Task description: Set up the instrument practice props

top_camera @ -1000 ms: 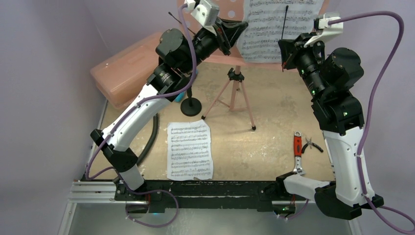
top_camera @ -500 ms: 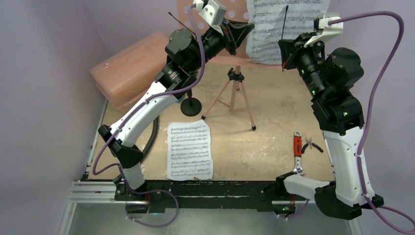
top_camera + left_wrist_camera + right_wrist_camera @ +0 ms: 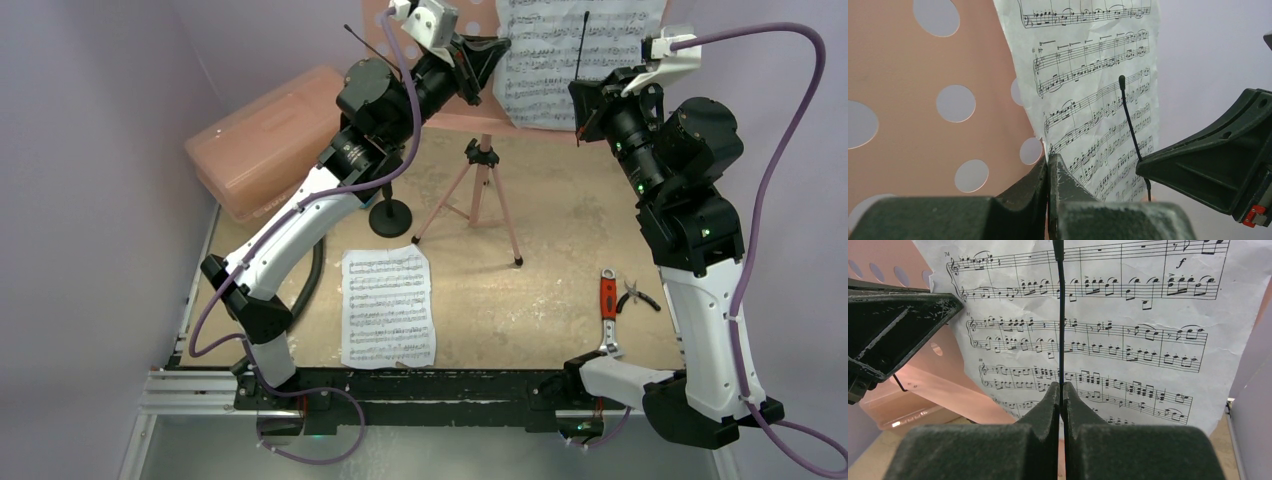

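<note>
Top view: one pink music stand [image 3: 470, 124] is upright at the back with one sheet-music page [image 3: 545, 60] on it. A second page [image 3: 388, 305] lies flat on the surface [image 3: 560, 230], near one black mic stand [image 3: 391, 217].

Left wrist: my left end effector [image 3: 1049, 165] is pressed together beside the upright page, pinching its left edge.

Right wrist: my right end effector [image 3: 1061, 390] pinches the stand's thin retaining wire [image 3: 1060, 315]. I judge the paper flimsy and best lifted by an edge.

Soft, even light fills the overhead view, seemingly from above: the music stand's tripod [image 3: 481, 158] throws only faint shadows on the desk [image 3: 560, 220]. Both wrist views are bright. Notes on the sheet-music page [image 3: 1128, 315] read crisp, while the dark jaws along the bottom edge blur. A small glare glints low left.
</note>
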